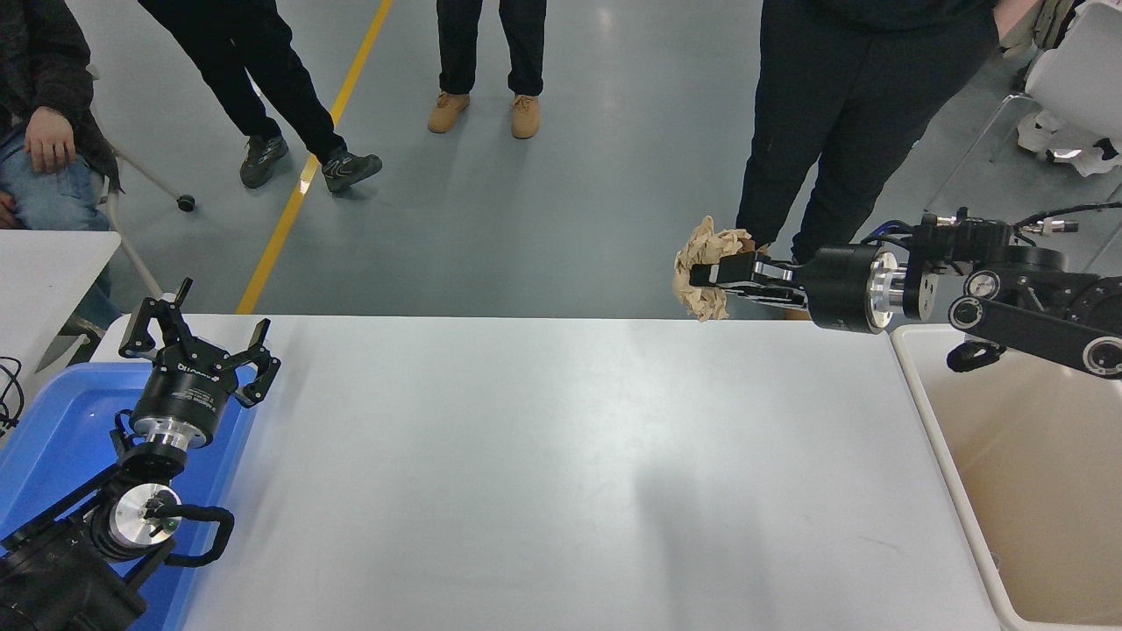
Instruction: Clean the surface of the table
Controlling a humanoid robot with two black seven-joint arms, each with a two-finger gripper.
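The table surface (526,473) is a wide matte white top filling the lower picture. My right gripper (701,273) is shut on a crumpled wad of brown paper (704,272), held in the air level with the table's far edge at the right. The right arm comes in from the right edge. My left gripper (195,337) stays parked at the lower left with its fingers spread open and nothing between them.
A blue bin (61,438) lies under the left arm at the table's left end. A beige bin (1034,473) with a white rim stands off the right end. Several people stand on the far side; one (815,123) is close behind the wad. A smaller white table (44,263) is at the left.
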